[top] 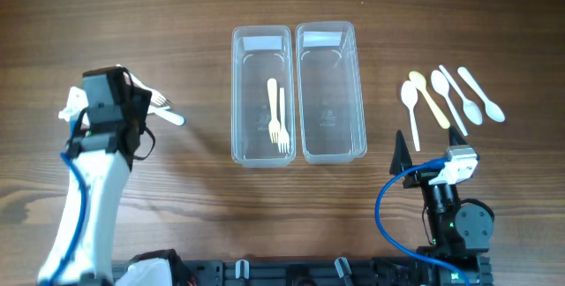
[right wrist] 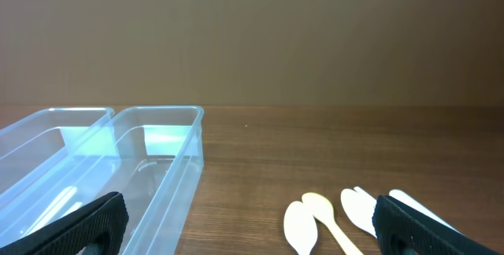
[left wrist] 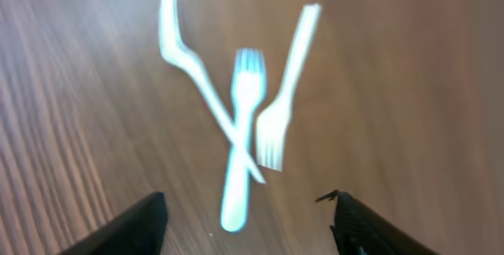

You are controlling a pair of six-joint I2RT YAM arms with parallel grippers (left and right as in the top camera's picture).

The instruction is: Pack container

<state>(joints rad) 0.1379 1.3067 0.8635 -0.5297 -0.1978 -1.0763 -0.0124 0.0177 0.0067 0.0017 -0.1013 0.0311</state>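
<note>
Two clear plastic containers stand side by side mid-table: the left one (top: 261,96) holds two pale forks (top: 277,116), the right one (top: 330,92) is empty. Three white forks (left wrist: 240,113) lie crossed on the wood under my left gripper (left wrist: 248,223), which is open and empty just above them; in the overhead view they (top: 164,109) peek out from beside the left arm. Several white and cream spoons (top: 446,96) lie at the right. My right gripper (right wrist: 248,223) is open and empty, low near the front, facing the containers (right wrist: 161,160) and spoons (right wrist: 331,216).
Blue cables run along both arms. The right arm's base (top: 455,220) sits at the front edge.
</note>
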